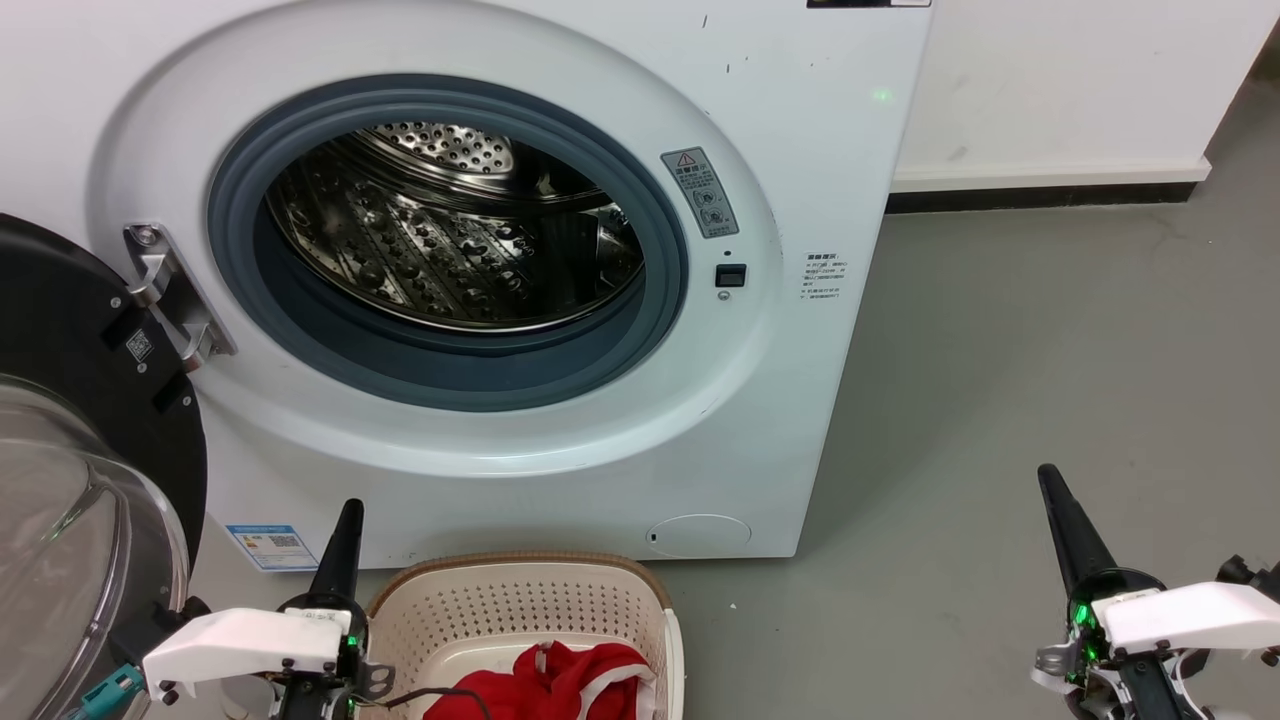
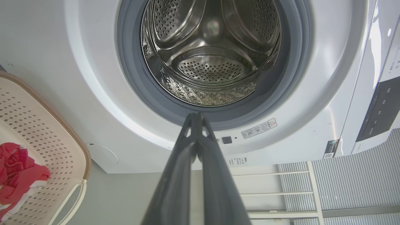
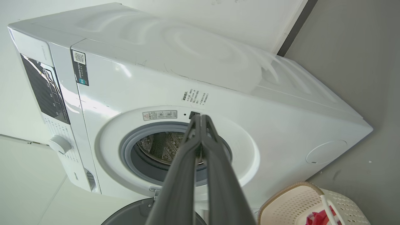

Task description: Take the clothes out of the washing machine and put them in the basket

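The white washing machine [image 1: 800,180] stands with its door [image 1: 70,480] swung open to the left, and its steel drum [image 1: 450,230] holds nothing. On the floor in front sits the cream basket [image 1: 520,600] with the red clothes [image 1: 545,685] lying inside. The clothes [image 2: 15,175] also lie in the basket [image 2: 47,131] in the left wrist view, and a corner of the clothes [image 3: 318,217] is seen in the right wrist view. My left gripper [image 1: 349,510] is shut and holds nothing, just left of the basket. My right gripper [image 1: 1048,475] is shut and holds nothing, over the floor far right.
The open door's glass bowl [image 1: 60,540] bulges out at the lower left, close to my left arm. Grey floor [image 1: 1050,350] stretches to the right of the machine, bounded by a white wall with a dark skirting [image 1: 1040,195].
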Available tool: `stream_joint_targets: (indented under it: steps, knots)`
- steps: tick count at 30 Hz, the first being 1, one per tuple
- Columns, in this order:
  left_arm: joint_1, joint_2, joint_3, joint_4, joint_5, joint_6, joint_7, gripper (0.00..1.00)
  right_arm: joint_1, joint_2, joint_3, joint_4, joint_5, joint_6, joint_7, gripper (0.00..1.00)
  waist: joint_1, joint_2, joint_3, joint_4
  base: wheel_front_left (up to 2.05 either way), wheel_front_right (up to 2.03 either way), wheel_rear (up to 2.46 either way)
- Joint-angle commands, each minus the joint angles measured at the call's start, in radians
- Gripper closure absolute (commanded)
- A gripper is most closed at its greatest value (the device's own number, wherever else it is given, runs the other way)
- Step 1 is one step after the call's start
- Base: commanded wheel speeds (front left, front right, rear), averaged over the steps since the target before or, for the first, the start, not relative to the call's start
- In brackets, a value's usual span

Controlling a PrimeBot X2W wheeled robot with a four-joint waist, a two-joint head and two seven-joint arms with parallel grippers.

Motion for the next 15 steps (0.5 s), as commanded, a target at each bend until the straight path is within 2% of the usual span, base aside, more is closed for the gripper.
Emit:
stream_joint_targets:
  steps: [1,15]
  knots:
    - [-0.022,0.0,0.004,-0.002,-0.023,-0.008,0.006,1.0,-0.021,-0.003,-0.004,0.002,0.028,0.0,0.004,1.0,-0.0001,0.0,0.0,0.001,0.0,0.0,0.0]
    - [-0.029,-0.003,0.012,0.005,-0.131,-0.019,0.028,1.0,-0.036,0.0,-0.02,0.021,0.142,0.0,0.019,1.0,-0.0001,0.0,0.003,0.006,0.0,0.0,0.0]
